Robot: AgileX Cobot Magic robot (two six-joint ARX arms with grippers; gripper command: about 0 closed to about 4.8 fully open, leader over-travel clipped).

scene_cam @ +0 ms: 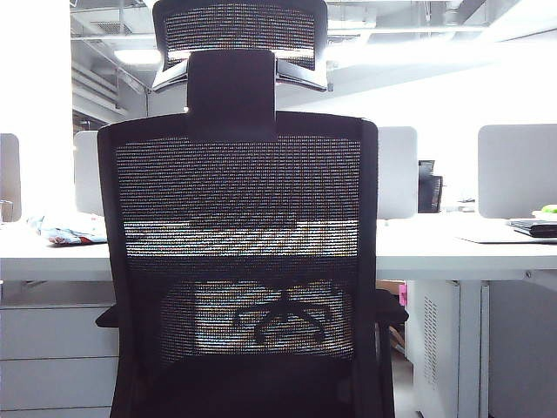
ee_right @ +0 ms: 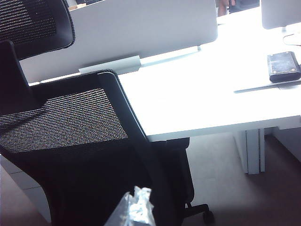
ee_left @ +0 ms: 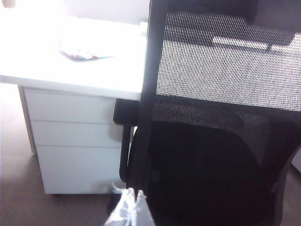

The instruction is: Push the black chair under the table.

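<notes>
Nearest the cams: left claw (ee_left: 128, 209) sits low, just behind the left frame edge of the black chair (scene_cam: 238, 261), only pale taped tips showing in the left wrist view. Can't tell if it's open or closed, or if it touches the frame. Same w/ right claw (ee_right: 134, 207): tips only, low behind the right side of the backrest, state not readable, contact not clear.

Chair faces the worktop (scene_cam: 452, 248), mesh back toward the exterior cam & filling most of that view. Armrests already sit near or under the worktop's front edge; the backrest is on the near side of it. Judgement: partly in, push not finished.

How to do it well, my call:
- Press on the solid frame edges, not the mesh; mesh gives & the claws could snag.
- Both arms push together, even force & speed, else the chair swivels or rolls off line on its casters.
- Keep the push low-to-mid on the back so it rolls rather than tips or reclines.
- Watch the left side: white drawer cabinet (ee_left: 75, 141) stands just beside the left armrest (ee_left: 126, 113), little slack there. Right side has more room before the worktop's white leg (ee_right: 253, 150).

Farther back: wrapped item (ee_left: 82, 49) on the left, dark wallet-like thing (ee_right: 283, 67) on the right, grey divider screens (scene_cam: 517, 170) beyond. None in the chair's path.
</notes>
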